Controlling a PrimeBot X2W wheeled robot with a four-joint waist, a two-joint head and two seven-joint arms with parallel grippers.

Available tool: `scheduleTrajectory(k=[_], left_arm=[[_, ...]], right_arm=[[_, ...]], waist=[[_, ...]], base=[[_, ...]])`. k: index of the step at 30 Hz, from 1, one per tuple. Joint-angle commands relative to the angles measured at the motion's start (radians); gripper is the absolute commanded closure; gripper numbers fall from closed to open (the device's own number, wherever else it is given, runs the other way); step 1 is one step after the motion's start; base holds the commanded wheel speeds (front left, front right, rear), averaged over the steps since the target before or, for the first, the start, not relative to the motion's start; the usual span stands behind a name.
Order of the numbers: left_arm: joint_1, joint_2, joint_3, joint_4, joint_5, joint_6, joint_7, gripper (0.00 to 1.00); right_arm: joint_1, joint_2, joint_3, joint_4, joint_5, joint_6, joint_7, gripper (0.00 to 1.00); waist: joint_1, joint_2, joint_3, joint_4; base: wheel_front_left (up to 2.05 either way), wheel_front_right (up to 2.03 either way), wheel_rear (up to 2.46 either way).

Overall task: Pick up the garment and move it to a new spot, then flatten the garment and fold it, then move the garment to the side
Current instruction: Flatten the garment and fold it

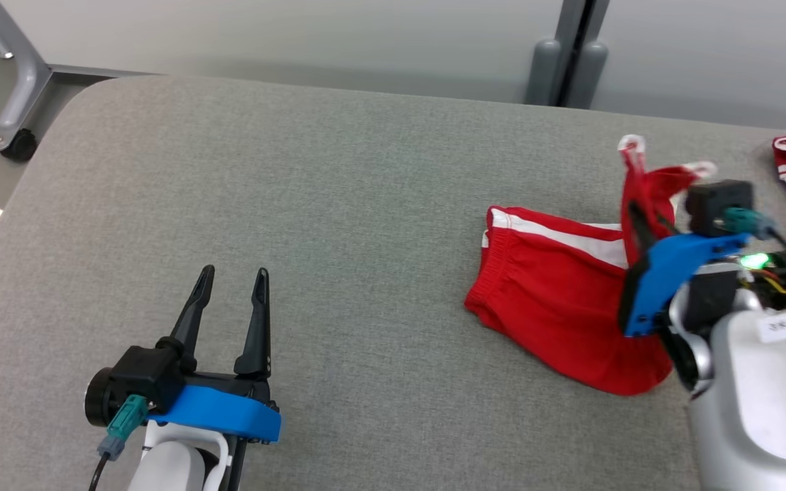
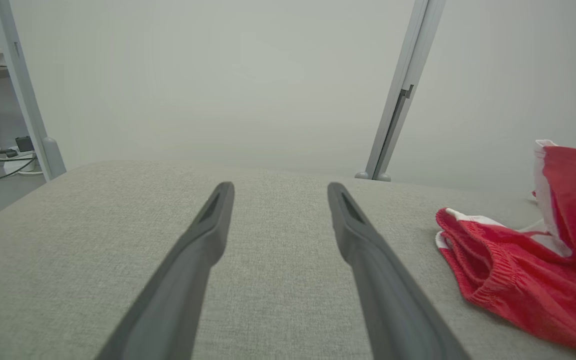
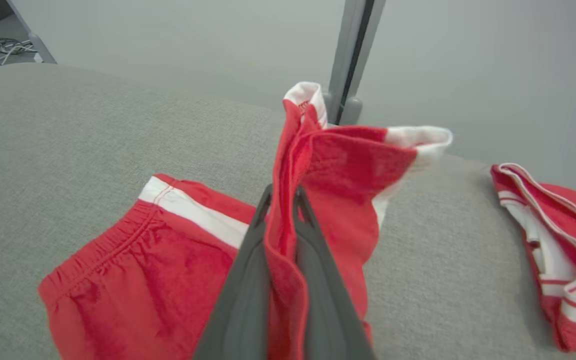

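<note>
The red garment (image 1: 557,286) lay right of centre on the grey worktop (image 1: 297,170), one edge bunched upward in the right tool (image 3: 282,192), which was clamped on that fold. A good lift would raise the trailing waistband clear before carrying it toward the left tool (image 1: 235,271), which hung with its fingers apart.

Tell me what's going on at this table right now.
The robot's right gripper is shut on a bunched part of the red shorts with white side stripes, holding it raised while the rest lies on the grey fabric-covered table. Its left gripper hangs open above bare table, apart from the shorts. Another red-and-white garment lies at the table's right end.
</note>
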Motion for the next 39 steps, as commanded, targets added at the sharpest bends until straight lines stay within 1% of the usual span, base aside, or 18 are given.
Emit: scheduleTrajectory(k=[1, 5, 8, 15, 16, 17, 20, 22, 25, 27, 30, 31, 34, 37, 39], left_arm=[[-0.014, 0.0, -0.001, 0.001, -0.002, -0.002, -0.004, 0.0], [-0.018, -0.002, -0.015, 0.005, -0.009, -0.002, -0.004, 0.0], [-0.018, -0.005, -0.018, 0.008, -0.013, -0.002, -0.004, 0.0], [-0.015, -0.009, -0.021, 0.011, -0.015, -0.002, -0.004, 0.0], [-0.014, -0.009, -0.021, 0.012, -0.015, -0.002, -0.004, 0.0], [-0.012, -0.009, -0.021, 0.013, -0.015, -0.002, -0.004, 0.0], [-0.005, -0.006, -0.018, 0.016, -0.015, -0.002, -0.004, 0.0], [0.0, -0.003, -0.016, 0.017, -0.013, -0.002, -0.004, 0.0], [0.009, 0.002, -0.01, 0.015, -0.01, -0.002, -0.004, 0.0], [0.023, 0.004, -0.002, 0.012, -0.007, -0.002, -0.004, 0.0], [0.035, 0.008, 0.015, 0.008, -0.003, -0.002, -0.004, 0.0], [0.035, 0.008, 0.015, 0.008, -0.003, -0.002, -0.004, 0.0], [0.05, 0.007, 0.021, 0.003, 0.001, -0.002, -0.004, 0.0], [0.054, 0.005, 0.019, -0.002, 0.001, -0.002, -0.004, 0.0], [0.052, 0.004, 0.019, -0.005, 0.001, -0.002, -0.004, 0.0]], right_arm=[[-0.019, 0.004, 0.033, 0.034, 0.005, 0.001, 0.008, 1.0], [-0.055, 0.005, 0.139, 0.124, 0.048, 0.001, 0.022, 1.0], [-0.072, 0.003, 0.195, 0.18, 0.066, 0.0, 0.016, 1.0], [-0.107, 0.003, 0.245, 0.286, 0.086, 0.001, -0.007, 1.0], [-0.11, 0.003, 0.254, 0.295, 0.095, 0.001, -0.014, 0.69], [-0.112, 0.003, 0.257, 0.3, 0.111, 0.0, -0.024, 0.0], [-0.115, 0.003, 0.279, 0.293, 0.204, 0.001, -0.069, 0.0], [-0.109, 0.003, 0.297, 0.262, 0.317, 0.001, -0.099, 0.0], [-0.072, 0.003, 0.329, 0.174, 0.461, 0.001, -0.111, 0.0], [-0.043, 0.001, 0.315, 0.096, 0.496, 0.0, -0.107, 0.0], [0.02, -0.032, 0.231, -0.021, 0.445, 0.0, -0.115, 0.0], [0.02, -0.032, 0.231, -0.021, 0.445, 0.0, -0.115, 0.0], [0.097, -0.044, 0.112, -0.112, 0.375, 0.001, -0.119, 0.0], [0.171, -0.065, 0.0, -0.16, 0.277, 0.001, -0.105, 0.0], [0.209, -0.067, -0.04, -0.174, 0.218, 0.001, -0.102, 0.0]], waist=[[0.0, 0.0, 0.004, 0.013], [0.0, 0.0, 0.009, 0.045], [0.0, 0.0, 0.01, 0.066], [0.0, 0.0, 0.011, 0.093], [0.0, 0.0, 0.009, 0.094], [0.0, 0.0, 0.007, 0.095], [0.0, 0.0, -0.004, 0.092], [0.0, 0.0, -0.016, 0.086], [0.0, 0.0, -0.039, 0.073], [0.0, 0.0, -0.053, 0.058], [0.0, 0.0, -0.073, 0.03], [0.0, 0.0, -0.073, 0.03], [0.0, 0.0, -0.086, 0.004], [0.0, 0.0, -0.088, -0.011], [0.0, 0.0, -0.086, -0.018]], base=[[0.0, 0.0, 0.0], [0.0, 0.0, 0.0], [0.0, 0.0, 0.0], [0.0, 0.0, 0.0], [0.0, 0.0, 0.0], [0.0, 0.0, 0.0], [0.0, 0.0, 0.0], [0.0, 0.0, 0.0], [0.0, 0.0, 0.0], [0.0, 0.0, 0.0], [0.0, 0.0, 0.0], [0.0, 0.0, 0.0], [0.0, 0.0, 0.0], [0.0, 0.0, 0.0], [0.0, 0.0, 0.0]])
